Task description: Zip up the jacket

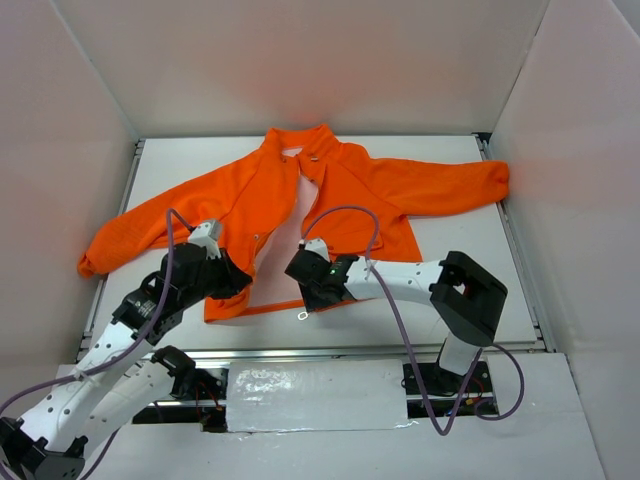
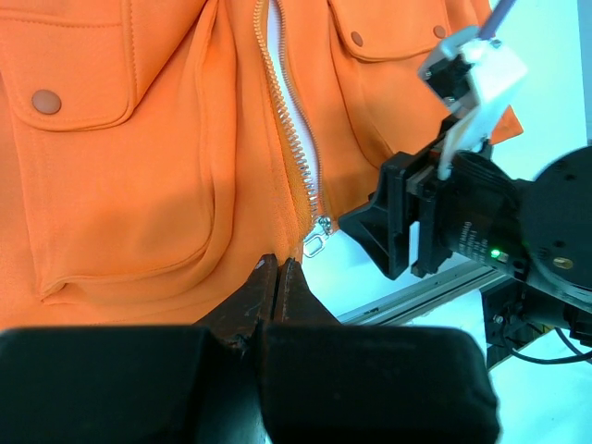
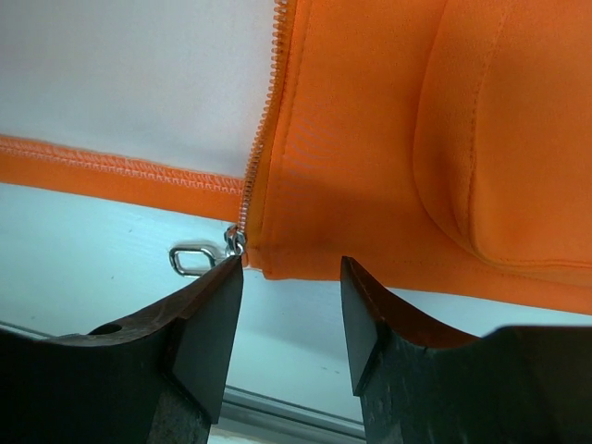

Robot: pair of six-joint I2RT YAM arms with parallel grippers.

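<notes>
White table (image 1: pixel 470 255) holds the jacket (image 1: pixel 360 200), unzipped; left gripper (image 2: pixel 276 277) clamps its hem, right gripper (image 3: pixel 291 305) gapes beside the zipper pull (image 3: pixel 190 259).

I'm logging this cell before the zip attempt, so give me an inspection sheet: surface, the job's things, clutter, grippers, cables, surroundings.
Surface: white table, metal rails along its edges.
Job's things: orange jacket lies flat, front open, collar at the far side; zipper pull sits at the hem, teeth apart above it.
Clutter: nothing seen.
Grippers: left gripper is shut on the hem beside the zipper's lower end; right gripper is open, jaws either side of the hem corner by the pull.
Cables: purple cable of the right arm arcs above the jacket; left arm's cable loops beside its wrist.
Surroundings: white walls on three sides; silvery strip between the arm bases.
</notes>
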